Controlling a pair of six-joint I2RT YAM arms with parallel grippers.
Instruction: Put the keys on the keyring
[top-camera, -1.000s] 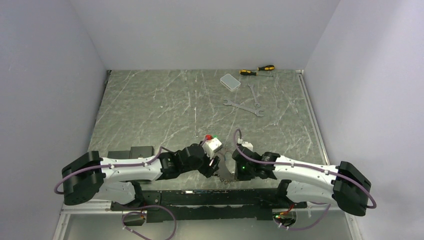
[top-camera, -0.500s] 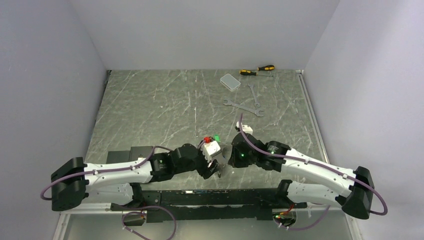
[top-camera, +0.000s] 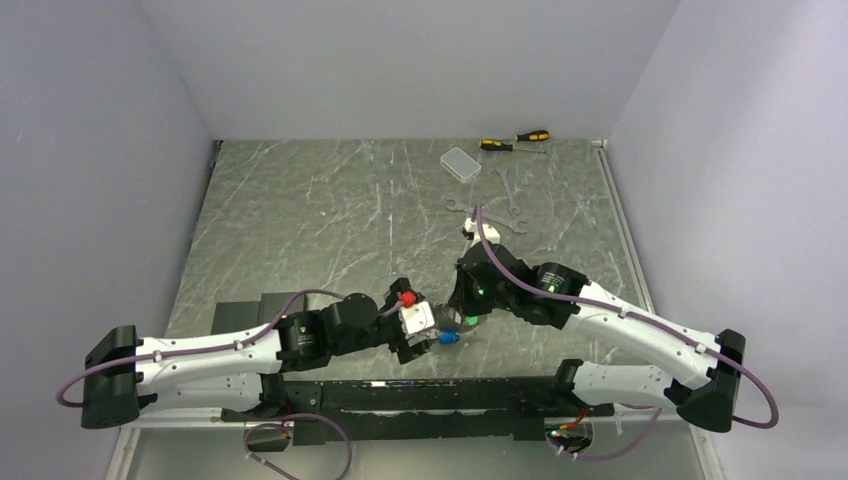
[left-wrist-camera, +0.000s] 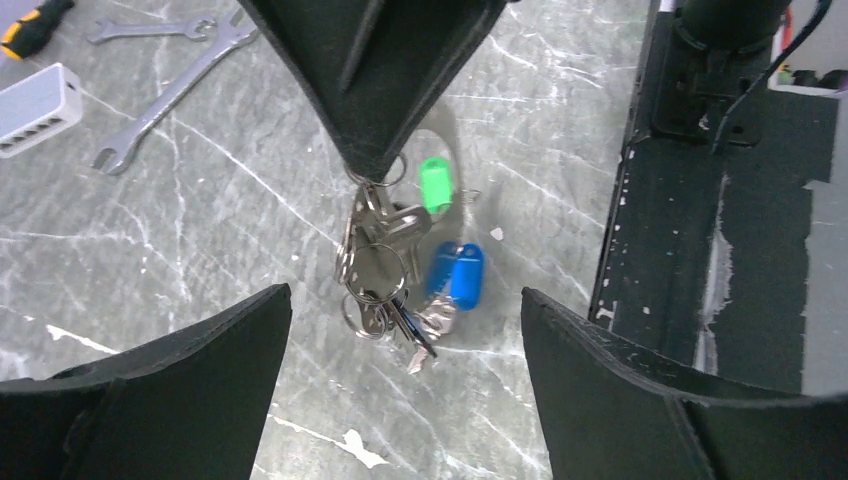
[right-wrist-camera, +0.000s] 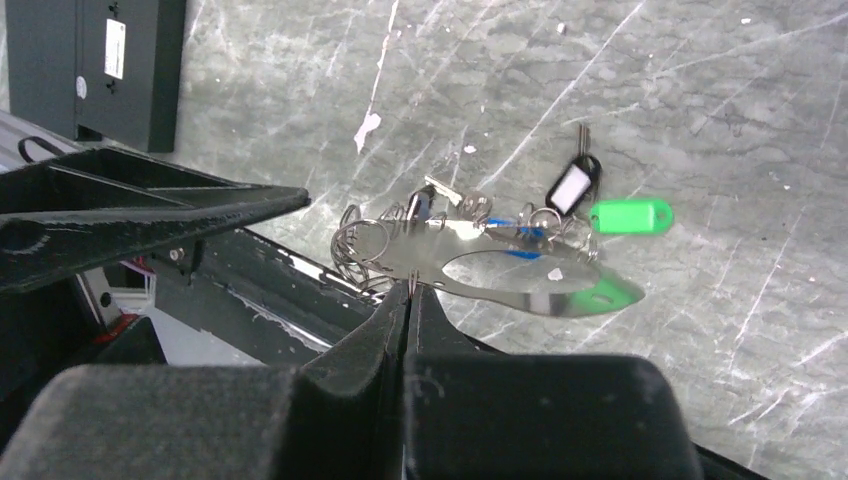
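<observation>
Risks dropping the dangling keys (left-wrist-camera: 395, 228) through slippage from right gripper (right-wrist-camera: 410, 290), clamped on the thin keyring (right-wrist-camera: 372, 243), with left gripper (left-wrist-camera: 400, 310) spread apart.

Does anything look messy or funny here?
Nothing is spilled or broken. The only odd bit: the silver metal keys with green and blue plastic tags dangle in a tangled clump from the shut right gripper, above the grey marbled table.

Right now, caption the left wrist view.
Right hand, shut, dangles a bunch of silver metal keys with green and blue plastic tags over the grey marbled table, framed by the left hand's open fingers.
</observation>
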